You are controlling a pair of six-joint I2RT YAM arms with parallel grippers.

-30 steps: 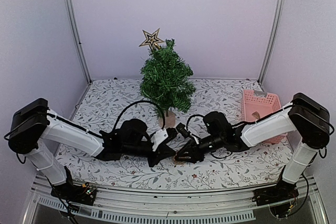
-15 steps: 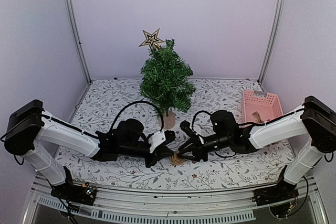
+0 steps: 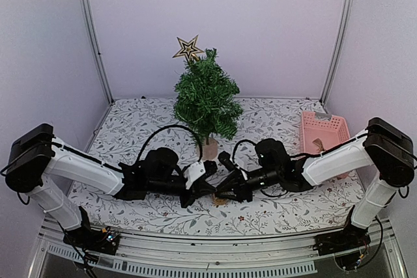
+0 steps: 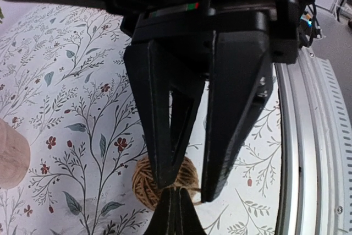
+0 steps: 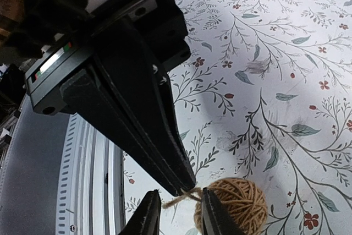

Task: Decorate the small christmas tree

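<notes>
- Overhead, the small christmas tree (image 3: 207, 102) stands upright at the back middle of the counter (image 3: 273, 118). It has a star (image 3: 188, 48) at its top, leaning left. Its near branches face both arms, which leaves them reachable for an ornament.
- Both arms lie low and meet nose to nose in front of the tree. The left claw (image 3: 208, 185) and right claw (image 3: 227, 187) converge just over a twine ball (image 3: 219, 200), probably because its fine hanging loop needs two claws to manage. A pink basket (image 3: 335, 128) sits well apart on the right.
- From the left wrist, the left claw (image 4: 176, 216) shows at the bottom edge with its fingers pressed together. The right claw (image 4: 188, 190) faces it, fingers apart and straddling the twine ball's string. A pale wooden round (image 4: 10, 152) at the left edge is probably the tree's base, so the tree is near.
- From the right wrist, the left claw (image 5: 186, 184) is clamped by its tip on the string loop (image 5: 181, 196) coming off the twine ball (image 5: 236, 205), presenting the loop to its partner. The right claw (image 5: 179, 216) has its fingers apart on either side of that string without visibly touching it, seemingly placed to take or spread the loop. Whether the ball rests on the counter or hangs just above it cannot be told.
</notes>
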